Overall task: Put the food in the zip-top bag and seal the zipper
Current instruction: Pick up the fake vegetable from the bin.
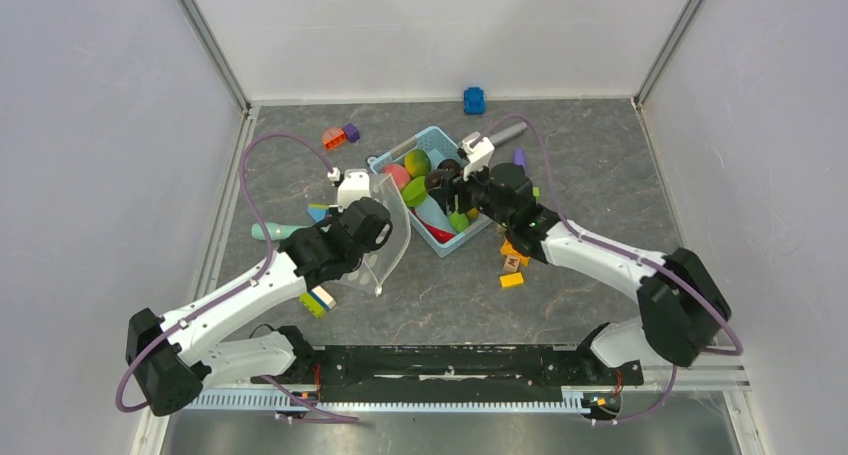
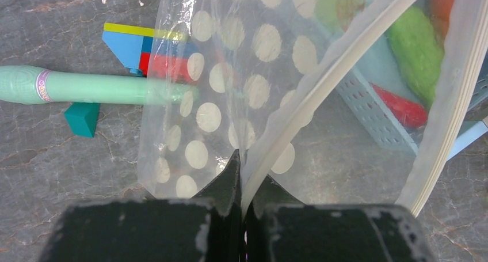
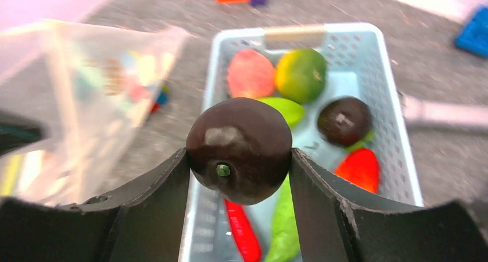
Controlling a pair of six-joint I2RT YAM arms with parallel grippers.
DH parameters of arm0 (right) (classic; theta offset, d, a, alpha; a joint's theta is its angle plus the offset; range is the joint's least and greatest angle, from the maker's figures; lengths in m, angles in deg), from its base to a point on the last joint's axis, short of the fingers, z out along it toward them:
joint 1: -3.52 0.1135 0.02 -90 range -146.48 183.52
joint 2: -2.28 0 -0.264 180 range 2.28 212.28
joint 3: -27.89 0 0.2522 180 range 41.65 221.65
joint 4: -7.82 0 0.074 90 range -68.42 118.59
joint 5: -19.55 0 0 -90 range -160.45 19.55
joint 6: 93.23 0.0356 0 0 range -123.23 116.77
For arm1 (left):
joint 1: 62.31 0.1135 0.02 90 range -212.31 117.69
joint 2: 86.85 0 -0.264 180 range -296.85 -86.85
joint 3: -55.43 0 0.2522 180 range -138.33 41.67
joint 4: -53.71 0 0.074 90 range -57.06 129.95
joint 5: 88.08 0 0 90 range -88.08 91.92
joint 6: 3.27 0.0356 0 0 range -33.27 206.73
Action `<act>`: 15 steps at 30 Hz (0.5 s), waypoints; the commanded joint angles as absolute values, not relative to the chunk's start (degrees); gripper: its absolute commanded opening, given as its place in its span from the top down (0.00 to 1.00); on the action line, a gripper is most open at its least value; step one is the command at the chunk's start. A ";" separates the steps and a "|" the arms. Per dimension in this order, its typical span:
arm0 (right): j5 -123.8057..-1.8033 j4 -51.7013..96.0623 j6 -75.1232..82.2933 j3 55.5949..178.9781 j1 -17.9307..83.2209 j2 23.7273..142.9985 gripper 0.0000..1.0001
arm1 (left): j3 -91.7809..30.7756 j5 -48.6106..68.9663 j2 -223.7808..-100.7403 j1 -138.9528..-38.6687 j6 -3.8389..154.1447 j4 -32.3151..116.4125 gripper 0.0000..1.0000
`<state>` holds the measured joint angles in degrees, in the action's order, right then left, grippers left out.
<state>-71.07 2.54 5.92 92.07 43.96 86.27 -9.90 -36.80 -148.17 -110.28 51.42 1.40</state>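
The right gripper is clamped around a dark brown fruit, held above the basket. More toy food, pink, green, red and another brown piece, lies inside the basket. The left gripper pinches one zipper edge of the zip-top bag, which hangs with its mouth parted just left of the basket.

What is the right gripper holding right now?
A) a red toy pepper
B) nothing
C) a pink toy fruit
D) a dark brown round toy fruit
D: the right gripper is shut on a dark brown round toy fruit, held over the light-blue mesh basket.
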 commanded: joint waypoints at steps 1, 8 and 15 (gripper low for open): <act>-54.04 -7.41 10.04 87.61 44.08 79.00 0.59 | -12.21 -36.01 -146.17 -110.04 50.70 3.07 0.98; -37.61 -19.61 17.71 82.71 46.60 75.40 0.60 | -12.47 -32.75 -145.11 -110.03 49.86 2.67 0.98; -39.76 -19.04 16.51 85.00 51.42 77.95 0.59 | -13.86 -31.19 -145.18 -110.04 48.67 0.39 0.98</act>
<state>-40.58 -15.71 16.37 82.86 49.76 76.85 -10.63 -32.23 -145.94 -110.28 51.29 0.99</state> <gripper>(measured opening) 0.646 0.027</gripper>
